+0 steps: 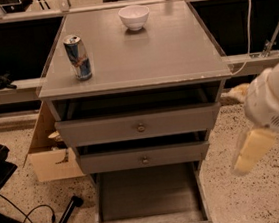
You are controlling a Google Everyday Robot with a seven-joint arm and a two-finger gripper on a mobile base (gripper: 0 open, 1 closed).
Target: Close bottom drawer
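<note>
bottom drawer (149,195) gaping at 6 o'clock | gripper (252,152) hovering at 4 o'clock, fully open | needing square, centred front push

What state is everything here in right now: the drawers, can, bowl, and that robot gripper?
Bottom drawer: pulled far out, inside bare.
Middle drawer: partly open.
Top drawer: partly open.
Can: upright on cabinet top.
Bowl: upright near back edge.
Gripper: right of drawers, touching nothing.

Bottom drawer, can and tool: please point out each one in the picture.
bottom drawer (149,198), camera view, on its bare inside floor.
can (77,57), camera view, on the middle of its side.
tool (251,153), camera view, far right, on its pale yellow end.
</note>
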